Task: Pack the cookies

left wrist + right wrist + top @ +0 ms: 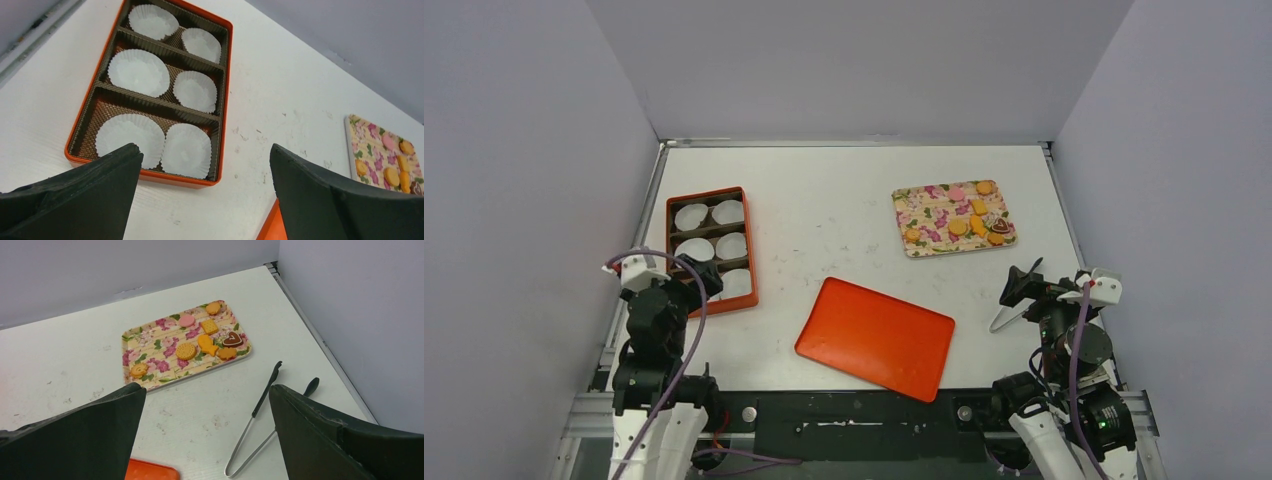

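Partly cropped: cookies (391,176), left wrist view

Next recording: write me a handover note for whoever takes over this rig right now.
Left gripper: open, empty, by the box of paper cups.
Right gripper: open, empty, near the tongs lying on the table.
Cookies: all on the flowered tray, far right. The lid lies beside the box.
Done: nothing packed; all six cups are empty.
To do: move every cookie into the cups, then probably fit the lid.
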### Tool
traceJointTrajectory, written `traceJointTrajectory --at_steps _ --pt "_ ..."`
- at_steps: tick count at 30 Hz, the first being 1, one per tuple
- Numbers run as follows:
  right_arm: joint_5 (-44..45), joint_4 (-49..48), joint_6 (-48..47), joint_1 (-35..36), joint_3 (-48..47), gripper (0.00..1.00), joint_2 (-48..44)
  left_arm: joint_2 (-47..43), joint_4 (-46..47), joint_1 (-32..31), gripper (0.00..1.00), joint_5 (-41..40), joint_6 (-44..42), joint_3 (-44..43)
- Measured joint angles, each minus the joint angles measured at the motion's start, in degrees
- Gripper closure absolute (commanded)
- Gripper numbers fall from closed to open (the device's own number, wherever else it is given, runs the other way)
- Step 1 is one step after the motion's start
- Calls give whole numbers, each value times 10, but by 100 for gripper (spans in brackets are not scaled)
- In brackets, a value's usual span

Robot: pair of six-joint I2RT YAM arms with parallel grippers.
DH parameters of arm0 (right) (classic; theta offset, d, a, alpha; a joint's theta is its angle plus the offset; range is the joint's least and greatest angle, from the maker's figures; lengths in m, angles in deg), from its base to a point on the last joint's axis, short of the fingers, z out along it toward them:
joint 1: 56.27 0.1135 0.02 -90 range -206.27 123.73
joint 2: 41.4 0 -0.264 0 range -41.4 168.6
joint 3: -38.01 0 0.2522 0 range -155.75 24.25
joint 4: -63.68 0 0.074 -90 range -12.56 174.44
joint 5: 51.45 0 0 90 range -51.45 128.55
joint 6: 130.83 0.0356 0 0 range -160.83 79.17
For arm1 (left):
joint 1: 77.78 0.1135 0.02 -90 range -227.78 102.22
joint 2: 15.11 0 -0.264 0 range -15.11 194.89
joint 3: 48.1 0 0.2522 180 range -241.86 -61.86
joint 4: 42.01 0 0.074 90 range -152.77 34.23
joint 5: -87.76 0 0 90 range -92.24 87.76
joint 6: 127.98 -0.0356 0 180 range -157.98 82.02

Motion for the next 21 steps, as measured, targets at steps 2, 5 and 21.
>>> traceJointTrajectory --at_steps 2,5,21 --pt "1 0 0 0 0 0 0 28 0 0 3 23 -1 -4" --pt "1 0 0 0 0 0 1 70 2 1 3 55 6 -4" --pt "21 3 9 0 -4 0 32 511 97 2 4 163 -37 -143"
